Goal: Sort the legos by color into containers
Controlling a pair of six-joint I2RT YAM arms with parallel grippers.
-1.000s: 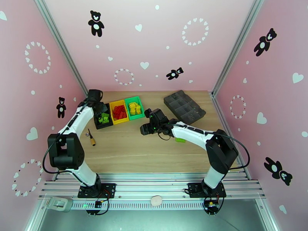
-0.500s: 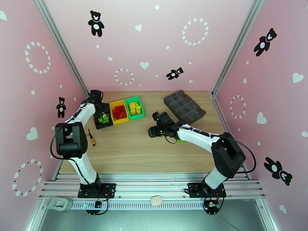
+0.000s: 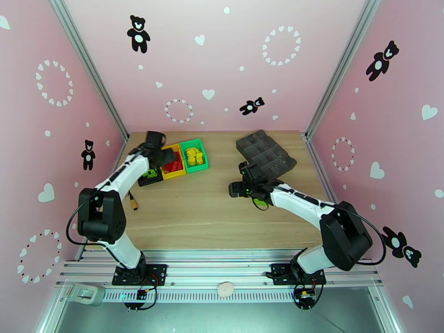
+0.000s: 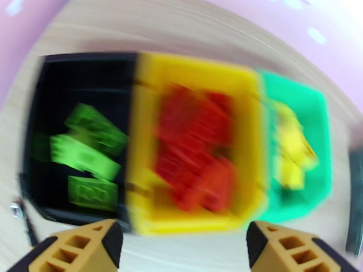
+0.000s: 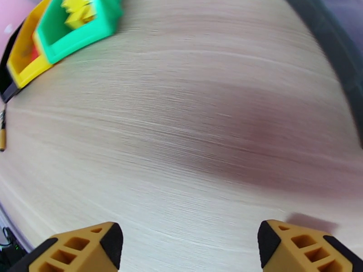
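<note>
The wooden table (image 3: 194,217) is nearly cleared. The dark grey divided tray (image 3: 272,154) sits at 1 o'clock, apart from the sorting. The three bins stand in a row at 10 to 11 o'clock, each holding one colour. The black bin (image 4: 31,132) holds the green bricks (image 4: 86,148), the yellow bin (image 4: 195,71) holds the red bricks (image 4: 195,159), and the green bin (image 4: 313,100) holds the yellow bricks (image 4: 290,150). Bin colour and brick colour do not match, but no bin is mixed as far as the blurred wrist view shows.

One piece is left, by my reading: a stray green brick (image 3: 260,202) on the table at about 4 o'clock, partly under the right forearm. It belongs in the black bin. A small screwdriver (image 3: 133,202) lies at 9 o'clock and is not part of the task.

The left gripper (image 4: 181,252) hangs above the bins with its jaws wide and nothing between them. The right gripper (image 5: 186,252) is also spread wide and empty, over bare wood.

A second ago the left gripper was low over the black bin. It has since swung toward 12 o'clock and now sits over the black and yellow bins. The right gripper has moved from the table's middle toward 3 o'clock, closer to the stray green brick, which has not moved.
</note>
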